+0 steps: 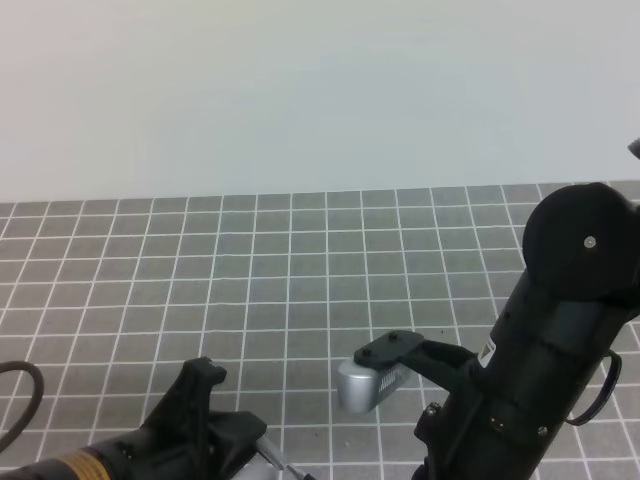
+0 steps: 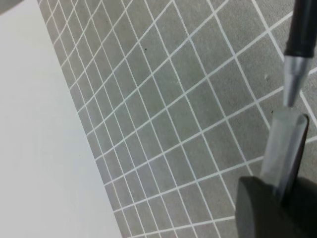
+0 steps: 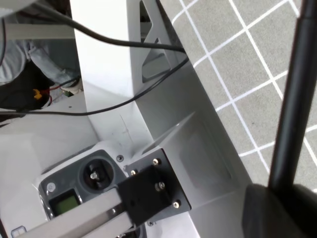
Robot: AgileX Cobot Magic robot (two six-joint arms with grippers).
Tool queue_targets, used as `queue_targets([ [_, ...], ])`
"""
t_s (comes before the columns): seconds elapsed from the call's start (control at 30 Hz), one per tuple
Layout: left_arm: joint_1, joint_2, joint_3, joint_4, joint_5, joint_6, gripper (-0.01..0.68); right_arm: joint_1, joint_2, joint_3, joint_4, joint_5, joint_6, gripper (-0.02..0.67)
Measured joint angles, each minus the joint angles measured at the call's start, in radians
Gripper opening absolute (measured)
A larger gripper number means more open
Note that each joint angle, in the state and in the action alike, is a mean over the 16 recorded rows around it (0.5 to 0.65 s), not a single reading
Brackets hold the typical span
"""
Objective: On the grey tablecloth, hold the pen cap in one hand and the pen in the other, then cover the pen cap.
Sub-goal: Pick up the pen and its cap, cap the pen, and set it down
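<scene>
Right gripper (image 3: 280, 210) is clenched on the pen (image 3: 293, 99), its tip presented at the left gripper (image 2: 286, 148), which holds the cap; coaxial alignment is judged necessary before capping.

1. The grey tablecloth (image 1: 250, 270) lies flat, ruled by thin white lines into small squares, its far edge meeting a plain pale surface.
2. The pen (image 2: 298, 49), a slim black barrel ending in a silvery pointed tip, hangs above the cloth in the left wrist view, tip down, just over the pale translucent pen cap held in the left gripper.
3. In the right wrist view a long black rod (image 3: 294, 99) crosses the right edge; it is the pen.
</scene>
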Motion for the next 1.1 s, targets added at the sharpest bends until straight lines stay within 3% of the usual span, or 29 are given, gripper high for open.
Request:
queue_targets([
  [0.47,-0.005,0.000,0.000,0.014,-0.019,0.013,0.077,0.000,0.000,0.000,0.008,0.000,-0.011,0.069],
  [1.1,-0.093,0.002,0.000,0.026,-0.018,0.057,0.077,0.002,0.004,0.001,0.005,0.000,-0.013,0.069],
])
